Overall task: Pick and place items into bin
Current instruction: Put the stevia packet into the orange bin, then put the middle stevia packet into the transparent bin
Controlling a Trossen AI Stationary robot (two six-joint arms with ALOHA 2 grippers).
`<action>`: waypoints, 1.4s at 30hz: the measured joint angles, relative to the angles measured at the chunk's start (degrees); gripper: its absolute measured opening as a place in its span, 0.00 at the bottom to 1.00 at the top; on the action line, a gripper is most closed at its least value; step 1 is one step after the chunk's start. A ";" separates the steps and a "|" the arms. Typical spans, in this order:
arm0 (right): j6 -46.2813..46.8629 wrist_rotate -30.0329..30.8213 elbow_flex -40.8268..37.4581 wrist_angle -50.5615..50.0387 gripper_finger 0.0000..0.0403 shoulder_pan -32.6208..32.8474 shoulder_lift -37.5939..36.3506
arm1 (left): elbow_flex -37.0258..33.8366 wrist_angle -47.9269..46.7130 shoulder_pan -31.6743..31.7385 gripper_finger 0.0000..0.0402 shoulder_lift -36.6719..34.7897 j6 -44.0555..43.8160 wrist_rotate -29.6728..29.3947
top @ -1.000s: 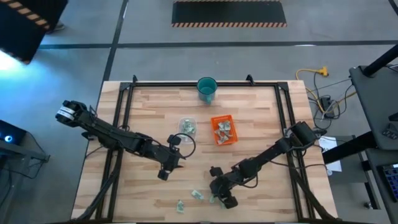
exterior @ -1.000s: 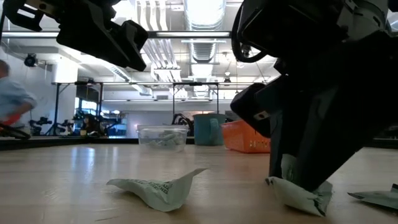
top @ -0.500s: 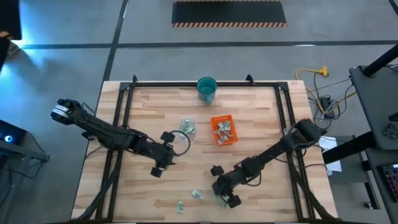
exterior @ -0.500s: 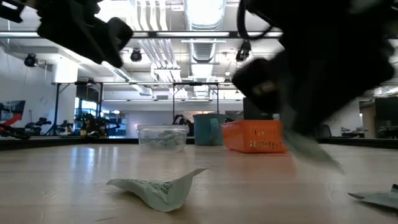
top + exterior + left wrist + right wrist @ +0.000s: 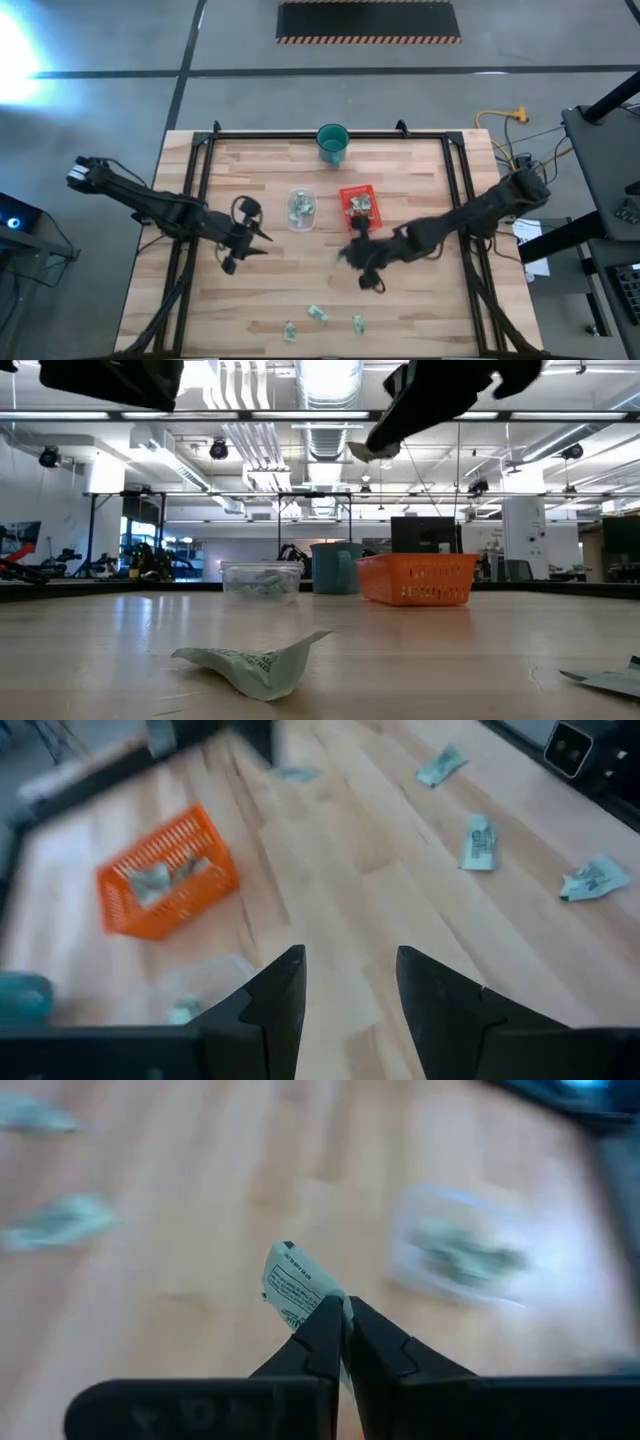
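The items are small pale green-and-white packets. Three lie near the table's front edge [image 5: 318,314], and one lies crumpled close to the low camera [image 5: 255,660]. My right gripper [image 5: 343,1315] is shut on one packet [image 5: 290,1285] in the air, near side of the orange tray [image 5: 357,203], which holds several packets. My left gripper [image 5: 348,965] hangs open with nothing between its fingers, left of the clear tub [image 5: 300,208]. My right gripper pinches the packet by one edge [image 5: 318,1302] between its two fingertips. Most of the packet sticks out beyond the tips. The fingers slant down toward the table. The packet is lifted clear of the wood, high above it in the low view [image 5: 367,452].
A teal cup [image 5: 332,143] stands at the far edge, behind the tub and tray. A black frame [image 5: 200,160] runs round the tabletop. Bare wood lies between the two grippers and the loose packets at the front.
My right gripper has risen from the table's near part with a packet and gone toward the far edge, up to the orange tray's near side; the packet is now lifted clear. My left gripper has drawn back toward the table's left edge and risen, staying open.
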 joint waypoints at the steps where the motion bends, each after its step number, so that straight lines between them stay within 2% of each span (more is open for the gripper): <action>1: -0.40 2.27 -0.02 -1.50 0.02 -0.77 -1.22 | -0.24 0.10 0.00 0.35 -1.17 1.60 -0.63; 3: -0.87 4.65 -0.10 -3.77 0.02 -2.64 -3.42 | -0.34 0.30 0.00 0.35 -3.18 4.69 -2.73; 7: -0.82 5.34 -0.55 -9.25 0.02 -7.34 -5.49 | -0.28 1.30 0.04 0.35 -6.25 9.18 -6.96; 15: -0.80 5.10 -3.21 -18.71 0.02 -15.05 -5.55 | -0.30 8.36 0.04 0.35 -8.77 17.56 -8.35; 18: 1.62 3.48 -4.51 -19.92 0.02 -17.16 -5.95 | -0.30 10.33 0.06 0.35 -8.53 19.12 -8.59; 21: 2.98 -0.87 -5.49 -20.00 0.02 -18.60 -6.25 | -0.39 11.25 0.17 0.35 -6.89 18.90 -8.61; 24: 1.17 -1.01 -5.64 -19.29 0.02 -19.13 -6.48 | -0.47 11.25 0.40 0.35 -4.56 18.85 -8.61; 29: -2.03 -1.03 -6.40 -16.50 0.09 -20.28 -6.53 | -0.53 12.22 0.81 0.35 -0.21 14.45 -11.23; 32: -2.50 -0.96 -6.91 -16.31 0.17 -20.93 -6.53 | -0.56 14.31 0.88 0.35 2.14 11.92 -13.26; 37: -3.92 -0.78 -7.38 -16.40 0.31 -22.13 -6.62 | -0.58 18.07 1.14 0.35 6.21 5.29 -13.21; 39: -4.01 -0.98 -7.62 -16.38 0.36 -22.18 -6.63 | -0.56 18.88 1.15 0.35 8.22 1.21 -11.32; 42: -4.11 -5.15 -8.21 -15.99 0.40 -21.66 -7.02 | -0.58 19.53 1.13 0.35 12.25 -4.36 -2.96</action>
